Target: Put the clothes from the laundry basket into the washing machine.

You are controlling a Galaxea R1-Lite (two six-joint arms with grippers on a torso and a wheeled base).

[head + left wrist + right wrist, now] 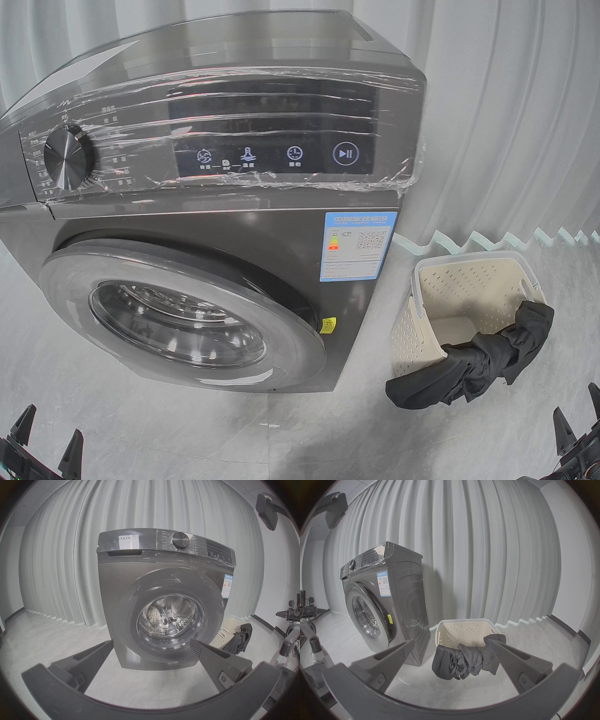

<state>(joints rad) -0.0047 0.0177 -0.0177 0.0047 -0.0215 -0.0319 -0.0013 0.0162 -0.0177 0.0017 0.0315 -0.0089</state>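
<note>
A grey front-loading washing machine (206, 187) stands on the floor, its round glass door (181, 322) shut; it also shows as the washing machine (165, 598) and the washing machine (384, 602). To its right sits a cream laundry basket (465, 294), with a black garment (475, 365) draped over its front rim and hanging outside. The basket (465, 631) and garment (465, 661) lie ahead of my right gripper (451, 647), which is open and empty. My left gripper (151, 645) is open, empty, facing the door from a distance. Both sit low in the head view: left gripper (47, 437), right gripper (578, 415).
Pleated white curtains (512, 112) hang behind the machine and basket. Pale tiled floor (300, 431) lies open between my grippers and the machine. A dark skirting board (568, 627) runs along the wall to the right.
</note>
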